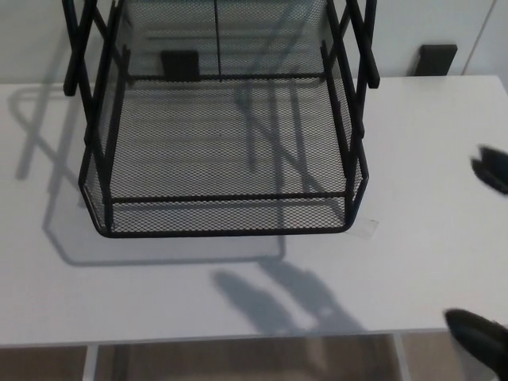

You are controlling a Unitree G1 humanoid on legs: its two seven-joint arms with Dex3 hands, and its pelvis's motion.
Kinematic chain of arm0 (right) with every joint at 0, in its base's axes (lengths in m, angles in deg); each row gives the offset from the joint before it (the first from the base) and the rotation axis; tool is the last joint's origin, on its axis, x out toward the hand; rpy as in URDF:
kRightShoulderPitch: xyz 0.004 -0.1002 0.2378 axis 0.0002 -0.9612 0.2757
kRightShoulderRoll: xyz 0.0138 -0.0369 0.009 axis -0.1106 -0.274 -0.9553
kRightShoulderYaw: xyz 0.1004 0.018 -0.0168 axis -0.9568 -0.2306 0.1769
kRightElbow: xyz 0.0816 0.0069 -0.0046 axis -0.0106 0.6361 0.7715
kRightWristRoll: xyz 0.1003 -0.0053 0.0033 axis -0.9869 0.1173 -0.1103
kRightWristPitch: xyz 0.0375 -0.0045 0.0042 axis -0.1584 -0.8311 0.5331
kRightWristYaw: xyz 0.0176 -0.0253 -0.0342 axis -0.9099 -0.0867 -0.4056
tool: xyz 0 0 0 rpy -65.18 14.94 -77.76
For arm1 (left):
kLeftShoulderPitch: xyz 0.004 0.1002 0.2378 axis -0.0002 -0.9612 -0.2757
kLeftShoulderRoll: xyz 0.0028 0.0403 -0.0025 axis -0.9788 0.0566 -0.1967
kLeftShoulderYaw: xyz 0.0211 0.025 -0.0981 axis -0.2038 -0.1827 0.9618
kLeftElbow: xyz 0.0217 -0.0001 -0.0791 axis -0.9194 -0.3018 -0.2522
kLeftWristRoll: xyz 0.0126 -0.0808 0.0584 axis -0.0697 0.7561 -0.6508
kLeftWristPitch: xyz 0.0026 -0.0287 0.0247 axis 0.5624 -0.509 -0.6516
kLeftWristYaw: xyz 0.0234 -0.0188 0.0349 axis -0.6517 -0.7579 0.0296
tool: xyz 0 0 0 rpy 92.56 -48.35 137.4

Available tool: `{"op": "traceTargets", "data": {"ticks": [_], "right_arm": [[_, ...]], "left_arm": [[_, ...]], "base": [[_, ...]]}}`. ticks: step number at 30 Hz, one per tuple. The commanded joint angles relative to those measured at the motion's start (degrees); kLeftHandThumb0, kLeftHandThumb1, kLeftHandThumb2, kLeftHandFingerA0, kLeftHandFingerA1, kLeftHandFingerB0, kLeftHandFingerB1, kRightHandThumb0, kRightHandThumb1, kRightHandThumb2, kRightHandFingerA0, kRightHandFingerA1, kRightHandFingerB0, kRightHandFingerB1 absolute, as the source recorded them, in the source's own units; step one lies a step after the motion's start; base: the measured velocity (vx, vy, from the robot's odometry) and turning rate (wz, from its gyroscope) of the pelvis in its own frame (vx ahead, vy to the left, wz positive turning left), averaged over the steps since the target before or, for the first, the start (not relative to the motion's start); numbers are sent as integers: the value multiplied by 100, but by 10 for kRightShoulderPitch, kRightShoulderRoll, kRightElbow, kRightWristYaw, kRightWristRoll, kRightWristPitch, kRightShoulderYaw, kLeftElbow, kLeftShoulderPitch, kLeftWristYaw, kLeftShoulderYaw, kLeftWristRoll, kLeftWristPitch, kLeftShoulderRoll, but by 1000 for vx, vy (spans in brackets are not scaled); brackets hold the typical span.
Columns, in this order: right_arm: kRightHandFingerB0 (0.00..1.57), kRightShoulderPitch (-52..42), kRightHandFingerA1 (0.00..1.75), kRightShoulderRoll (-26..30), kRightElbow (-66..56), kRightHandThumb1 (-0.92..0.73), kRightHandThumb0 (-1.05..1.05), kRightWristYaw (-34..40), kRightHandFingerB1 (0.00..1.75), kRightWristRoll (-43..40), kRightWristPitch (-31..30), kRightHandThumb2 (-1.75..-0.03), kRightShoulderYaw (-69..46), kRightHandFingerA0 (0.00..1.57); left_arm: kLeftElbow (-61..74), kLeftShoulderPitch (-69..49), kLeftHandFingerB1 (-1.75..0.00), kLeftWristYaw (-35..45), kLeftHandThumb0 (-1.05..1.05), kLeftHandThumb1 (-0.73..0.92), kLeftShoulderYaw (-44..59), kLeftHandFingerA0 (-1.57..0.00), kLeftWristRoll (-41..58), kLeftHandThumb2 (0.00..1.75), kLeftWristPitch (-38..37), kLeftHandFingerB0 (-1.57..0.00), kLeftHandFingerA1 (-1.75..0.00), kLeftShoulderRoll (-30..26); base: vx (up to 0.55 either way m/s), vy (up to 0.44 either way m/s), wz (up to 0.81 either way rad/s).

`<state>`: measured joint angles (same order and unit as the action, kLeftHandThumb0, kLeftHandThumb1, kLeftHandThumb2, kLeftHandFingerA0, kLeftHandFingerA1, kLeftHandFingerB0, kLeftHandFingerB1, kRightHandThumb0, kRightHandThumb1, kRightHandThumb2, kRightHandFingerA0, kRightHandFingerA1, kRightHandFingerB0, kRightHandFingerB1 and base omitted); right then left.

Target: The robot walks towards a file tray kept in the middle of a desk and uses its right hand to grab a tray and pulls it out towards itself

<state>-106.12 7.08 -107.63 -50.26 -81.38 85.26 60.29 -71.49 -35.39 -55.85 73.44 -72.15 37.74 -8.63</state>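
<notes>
A black wire-mesh file tray (pixel 226 151) sits on the white desk (pixel 429 262); right hand (pixel 484 254) (blurred, finger state unclear) enters.

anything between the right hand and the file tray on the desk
Head view: mostly bare white desk separates the right hand from the file tray; only a small clear tag.

The rack (pixel 222 119) is chopped off by the top edge, so only the bottom tray (pixel 226 218) shows whole and the upper levels can't be seen. The right hand (pixel 488 254) barely pokes in at the right edge: two dark, blurry bits, one mid-height, one at the bottom corner, so no telling how the fingers stand. The desk (pixel 238 294) runs off both sides.
</notes>
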Motion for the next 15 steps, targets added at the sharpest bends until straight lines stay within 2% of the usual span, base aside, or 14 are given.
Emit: {"op": "traceTargets", "data": {"ticks": [1,6,7,8,9,10,14,15], "right_arm": [[14,322,46,-36,-29,-57,-70,-189,38,482,-139,-57,189,1],[17,383,41,-67,70,-58,-71,-194,34,575,-158,-58,251,1],[11,393,39,-72,89,-47,-74,-189,44,589,-162,-82,262,3],[14,407,37,-78,114,-50,-80,-185,44,604,-170,-82,274,7],[12,423,36,-83,140,-48,-77,-185,45,625,-180,-85,287,2],[18,432,42,-86,161,-48,-77,-173,45,634,-187,-83,296,2],[15,459,43,-94,233,-48,-79,-144,42,665,-222,-82,327,4],[0,470,54,-97,258,-22,-37,-141,49,675,-237,-87,337,3]], "left_arm": [[75,-30,-32,-17,-35,57,-34,-43,-53,57,-11,-31,-38,-21],[82,-31,-33,-22,-36,57,-46,-45,-75,57,-22,-32,-37,-32],[84,-32,-33,-25,-36,57,-48,-46,-79,57,-21,-32,-37,-33],[86,-31,-33,-27,-36,57,-49,-46,-82,57,-20,-32,-37,-34],[89,-30,-32,-32,-36,58,-52,-47,-90,57,-21,-32,-37,-36],[89,-29,-33,-35,-38,59,-56,-48,-98,59,-23,-32,-38,-39],[93,-29,-33,-41,-38,59,-61,-48,-107,59,-25,-31,-38,-45],[92,-29,-32,-32,-36,58,-54,-45,-92,57,-22,-30,-37,-42]], "base": [[0,0,0],[0,0,0],[0,0,0],[0,0,0],[0,0,0],[0,0,0],[0,0,0],[0,0,0]]}}
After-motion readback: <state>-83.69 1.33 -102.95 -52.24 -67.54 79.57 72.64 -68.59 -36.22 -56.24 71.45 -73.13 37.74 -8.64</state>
